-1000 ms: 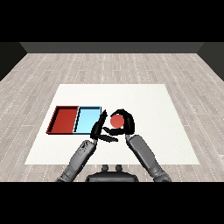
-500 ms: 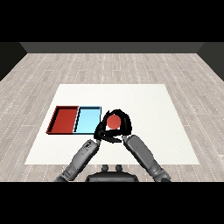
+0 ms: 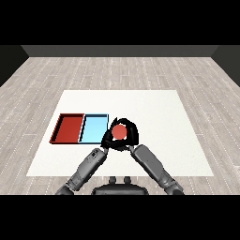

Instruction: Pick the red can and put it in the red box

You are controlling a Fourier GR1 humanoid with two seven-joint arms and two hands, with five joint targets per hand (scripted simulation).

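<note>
The red can (image 3: pixel 119 132) shows its round red top just right of the light blue tray (image 3: pixel 93 123), held above the table's front half. My right hand (image 3: pixel 132 134) is shut on the can, its fingers arching over the far side. My left hand (image 3: pixel 107 139) is pressed against the can's left side, and its dark shape merges with the right hand. The red tray (image 3: pixel 68 128) lies left of the light blue tray, with nothing in it.
The two trays sit side by side on the left part of the white table (image 3: pixel 159 112). Both forearms converge at the table's front middle. Grey wood floor surrounds the table.
The can has moved a little left and toward me in the right hand. The left hand has closed in against the can's left side.
</note>
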